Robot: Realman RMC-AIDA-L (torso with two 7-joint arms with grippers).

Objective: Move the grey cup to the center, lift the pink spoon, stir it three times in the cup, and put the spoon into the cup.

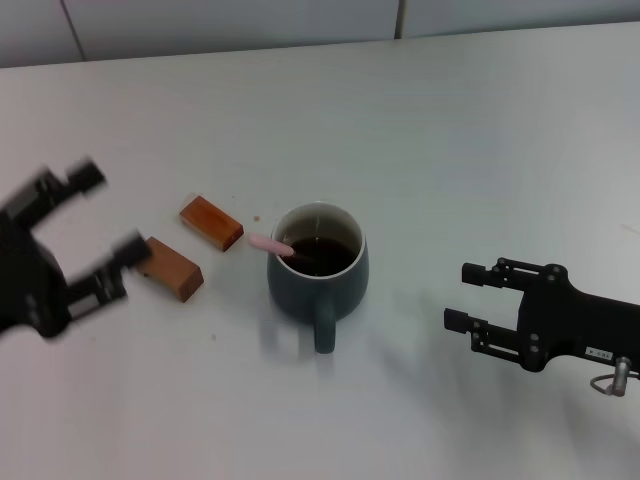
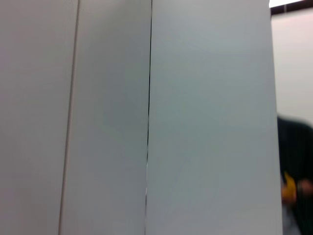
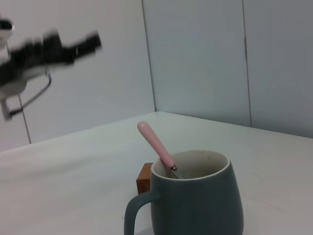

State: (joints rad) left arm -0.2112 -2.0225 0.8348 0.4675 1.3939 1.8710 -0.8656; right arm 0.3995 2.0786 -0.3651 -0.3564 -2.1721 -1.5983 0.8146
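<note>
The grey cup [image 1: 318, 273] stands at the middle of the table, handle toward me, with dark liquid inside. The pink spoon [image 1: 270, 243] rests in the cup, its pink handle leaning over the left rim. In the right wrist view the cup [image 3: 195, 200] is close and the spoon handle [image 3: 155, 144] sticks up out of it. My left gripper [image 1: 110, 215] is open and empty, raised at the left of the table, well apart from the cup. My right gripper [image 1: 462, 296] is open and empty, low to the right of the cup.
Two brown wooden blocks lie left of the cup: one [image 1: 211, 222] near the spoon handle, one [image 1: 172, 268] by my left gripper. The left wrist view shows wall panels [image 2: 146, 117] and, at the right edge, a person in dark clothing. The white table [image 1: 450, 130] stretches behind.
</note>
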